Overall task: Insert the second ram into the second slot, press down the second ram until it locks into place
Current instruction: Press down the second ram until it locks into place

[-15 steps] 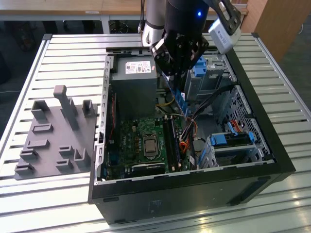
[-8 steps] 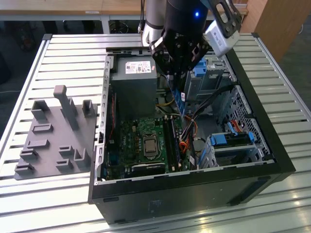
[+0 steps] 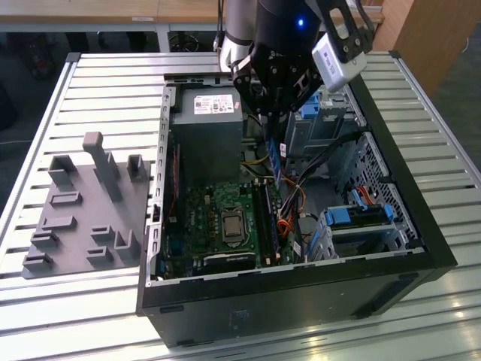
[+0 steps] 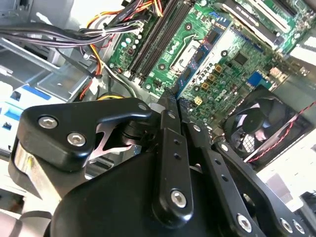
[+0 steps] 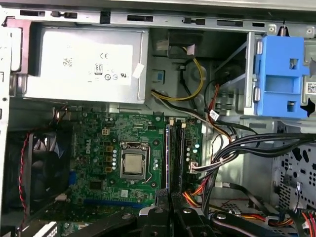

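Fingers (image 4: 168, 123) of my gripper (image 3: 275, 129) clamped on second ram (image 3: 279, 162)
Computer case (image 3: 421, 222) holds motherboard (image 5: 98, 148), power supply (image 5: 84, 64); ram on edge, long axis parallel to memory slots (image 5: 178, 153)

On grey slatted metal table (image 3: 105, 75), centre to the exterior view's right: open black metal computer case (image 3: 432, 256). Beside case, at the exterior view's left: grey plastic fixture block (image 3: 83, 218). Inside case, lower centre: flat green motherboard (image 3: 218, 214). Behind it: grey metal power-supply box (image 3: 207, 131). Toward the exterior view's right: bright blue plastic drive brackets (image 3: 357, 216). Above motherboard slots: thin dark-blue ram stick (image 3: 279, 165), clamped in black gripper (image 3: 275, 131).
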### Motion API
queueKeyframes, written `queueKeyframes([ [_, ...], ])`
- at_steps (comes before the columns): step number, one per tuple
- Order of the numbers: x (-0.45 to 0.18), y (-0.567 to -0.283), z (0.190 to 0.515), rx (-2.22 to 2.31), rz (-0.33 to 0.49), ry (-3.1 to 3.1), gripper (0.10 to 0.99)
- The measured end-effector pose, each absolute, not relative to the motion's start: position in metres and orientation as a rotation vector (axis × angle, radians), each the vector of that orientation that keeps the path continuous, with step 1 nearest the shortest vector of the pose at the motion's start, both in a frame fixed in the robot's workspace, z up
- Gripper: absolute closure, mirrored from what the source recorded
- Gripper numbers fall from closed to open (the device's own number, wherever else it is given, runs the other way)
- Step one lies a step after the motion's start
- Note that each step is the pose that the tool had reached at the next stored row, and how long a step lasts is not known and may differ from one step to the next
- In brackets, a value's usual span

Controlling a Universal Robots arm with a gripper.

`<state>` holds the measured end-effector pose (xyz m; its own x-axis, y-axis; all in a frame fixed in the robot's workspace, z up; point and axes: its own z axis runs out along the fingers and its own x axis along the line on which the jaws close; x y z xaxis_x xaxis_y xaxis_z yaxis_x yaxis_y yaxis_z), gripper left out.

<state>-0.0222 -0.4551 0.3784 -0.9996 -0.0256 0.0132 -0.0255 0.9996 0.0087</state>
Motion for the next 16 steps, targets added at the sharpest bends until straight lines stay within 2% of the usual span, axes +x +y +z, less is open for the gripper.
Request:
queueKeyframes([
  [16,-0.0222,-0.4551,0.3693,0.029,-0.010,-3.128,0.949],
])
